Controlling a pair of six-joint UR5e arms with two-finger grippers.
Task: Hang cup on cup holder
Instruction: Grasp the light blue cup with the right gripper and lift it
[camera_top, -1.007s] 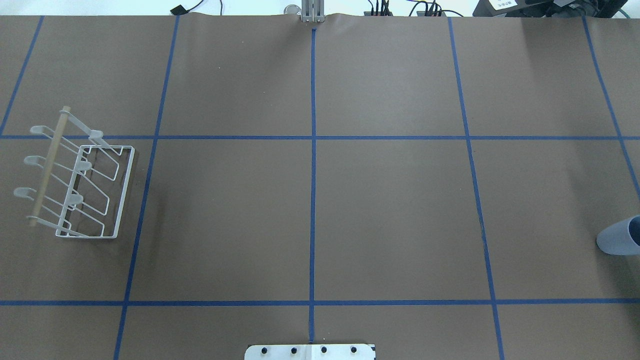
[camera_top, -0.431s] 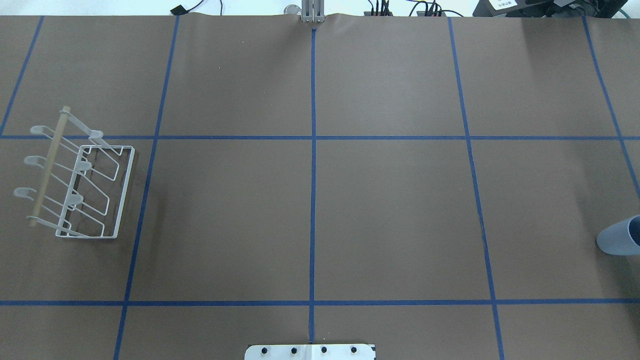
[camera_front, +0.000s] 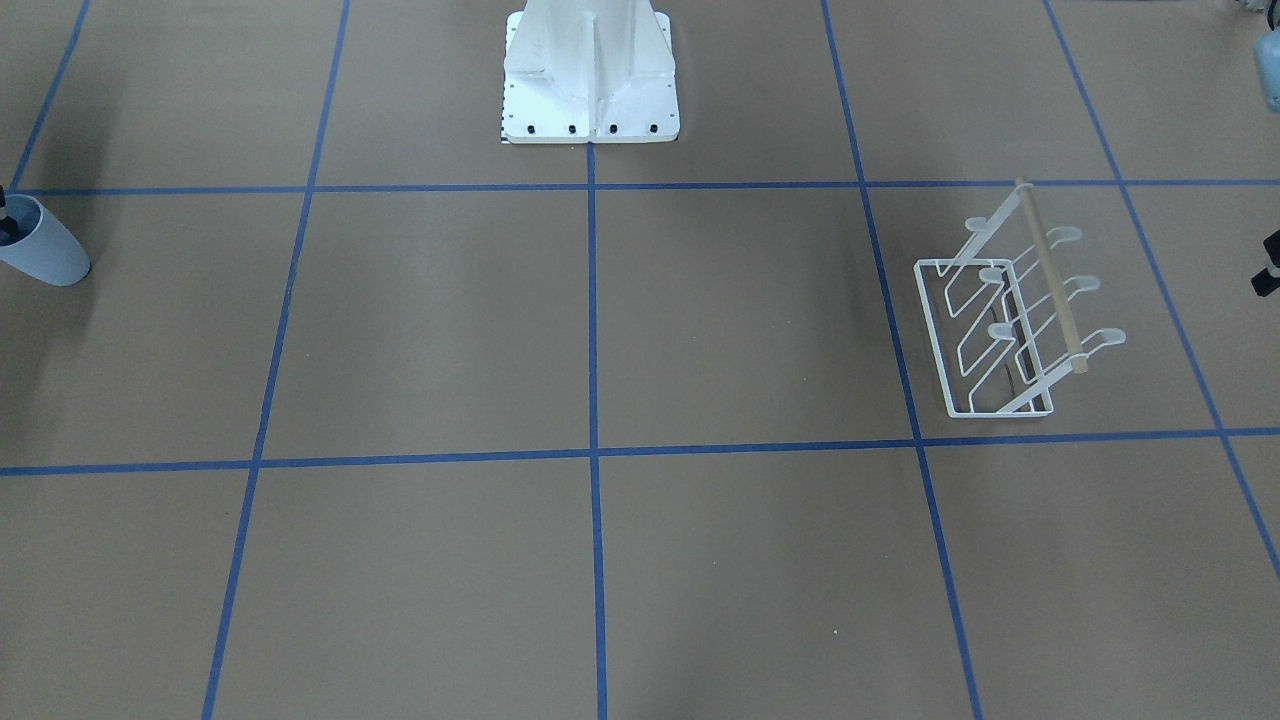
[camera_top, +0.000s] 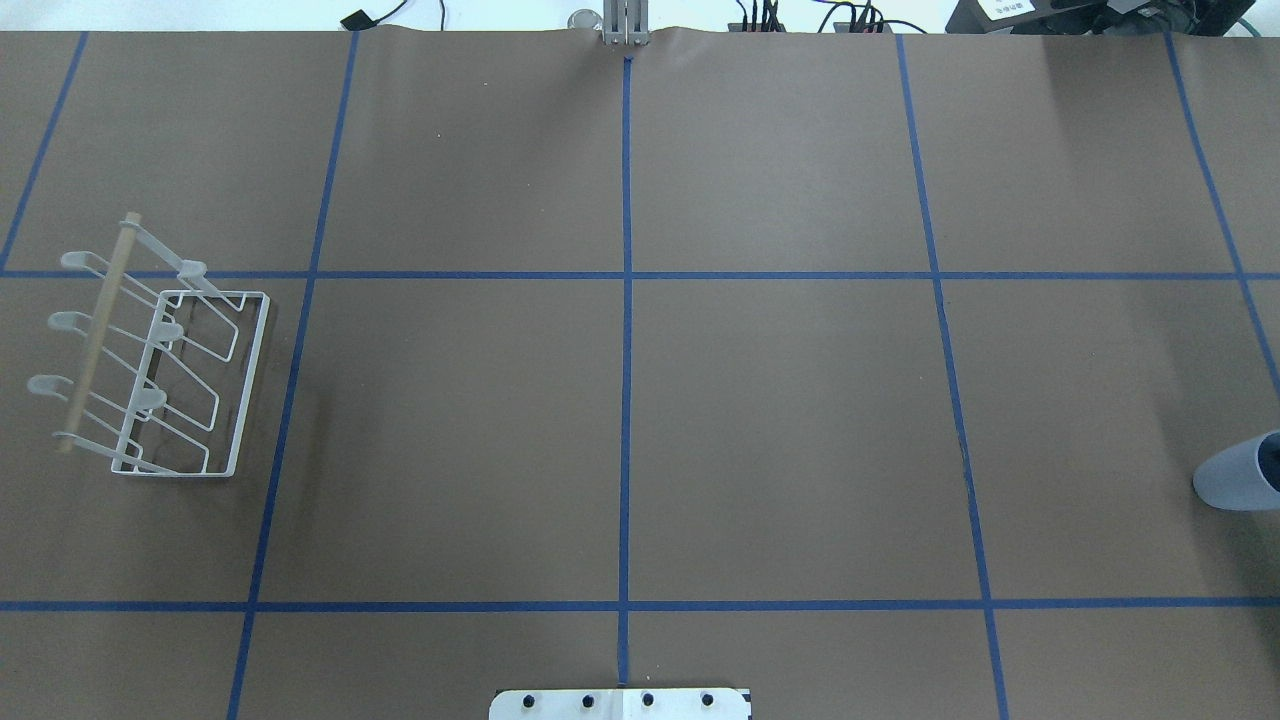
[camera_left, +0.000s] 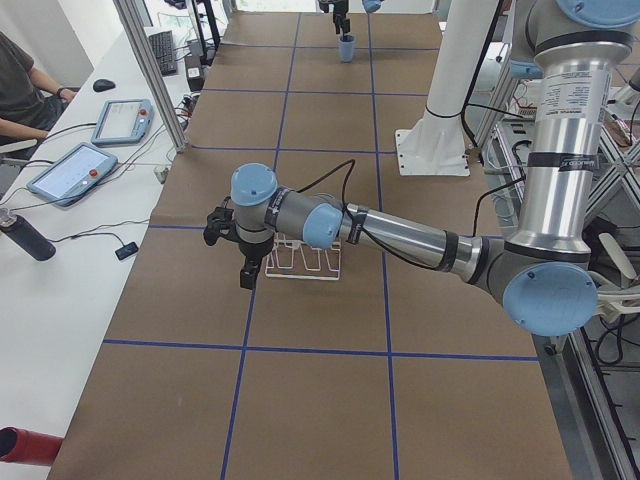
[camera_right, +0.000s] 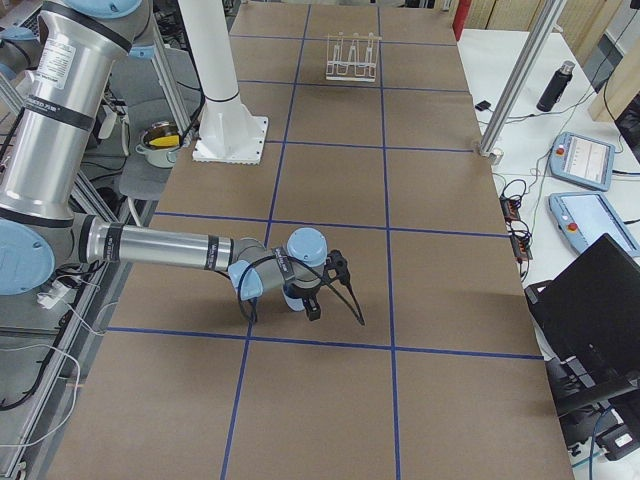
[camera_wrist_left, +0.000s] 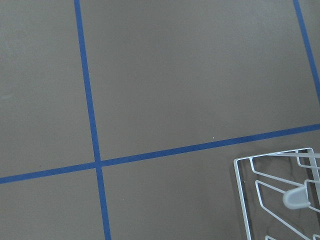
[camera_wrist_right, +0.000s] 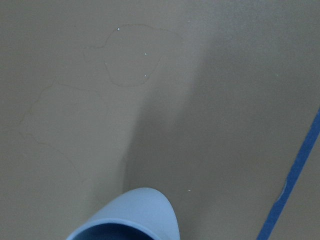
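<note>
The pale blue cup (camera_top: 1238, 478) stands at the table's far right edge; it also shows in the front view (camera_front: 42, 250), the right side view (camera_right: 293, 298) and the left side view (camera_left: 346, 47). Its rim fills the bottom of the right wrist view (camera_wrist_right: 131, 216). My right gripper (camera_right: 312, 292) is at the cup, and a dark finger (camera_front: 5, 222) shows at its mouth; it is wide open, but I cannot tell whether it is starting to close. The white wire cup holder (camera_top: 95, 335) stands at the far left (camera_front: 1050, 270) (camera_left: 305, 262) (camera_wrist_left: 240, 192). My left gripper (camera_left: 246, 275) hovers just beside it; it is open.
The robot's white base plate (camera_top: 620, 703) sits at the near middle edge. Blue tape lines (camera_top: 626, 400) grid the brown table. Tablets (camera_left: 72, 170), a bottle (camera_left: 25, 235) and a seated person (camera_left: 20, 80) are on the side bench beyond the rack.
</note>
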